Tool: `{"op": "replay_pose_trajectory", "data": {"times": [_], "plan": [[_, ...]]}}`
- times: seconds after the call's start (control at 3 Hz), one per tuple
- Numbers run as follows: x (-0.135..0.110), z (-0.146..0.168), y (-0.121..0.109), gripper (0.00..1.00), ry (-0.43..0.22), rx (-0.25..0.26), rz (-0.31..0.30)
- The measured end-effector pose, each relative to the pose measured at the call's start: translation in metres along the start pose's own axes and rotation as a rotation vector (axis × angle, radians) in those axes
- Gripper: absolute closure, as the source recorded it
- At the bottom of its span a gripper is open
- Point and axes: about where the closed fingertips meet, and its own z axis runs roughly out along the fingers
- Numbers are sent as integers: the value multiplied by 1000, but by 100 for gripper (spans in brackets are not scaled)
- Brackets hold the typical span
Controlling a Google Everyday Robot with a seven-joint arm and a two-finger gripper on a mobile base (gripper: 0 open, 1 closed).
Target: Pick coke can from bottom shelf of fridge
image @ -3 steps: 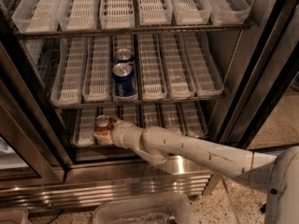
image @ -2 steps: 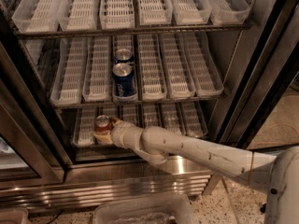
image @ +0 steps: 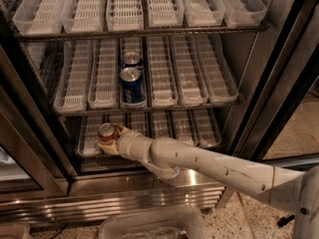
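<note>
The coke can (image: 105,132), red-brown with a silver top, stands at the front of the second lane tray from the left on the bottom shelf (image: 199,133) of the fridge (image: 149,185). My gripper (image: 111,139) reaches into that shelf from the right on a long white arm. Its fingers (image: 107,148) wrap around the can's right side and base, closed on it. The can is upright, low over its tray.
Two blue cans (image: 131,86) stand one behind the other on the middle shelf, right above my wrist. Dark door frames stand at the left (image: 30,133) and the right (image: 279,83). A clear plastic bin (image: 149,225) sits on the floor in front of the steel base.
</note>
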Motion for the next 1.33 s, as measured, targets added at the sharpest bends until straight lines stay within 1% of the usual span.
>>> {"op": "replay_pose_trajectory", "data": {"times": [0.33, 0.67, 1.0, 1.33], "plan": [[-29, -15, 9, 100, -55, 13, -54], [-51, -26, 16, 100, -88, 6, -92], [-61, -35, 25, 100, -84, -43, -101], [-62, -43, 33, 100, -50, -142, -82]]}}
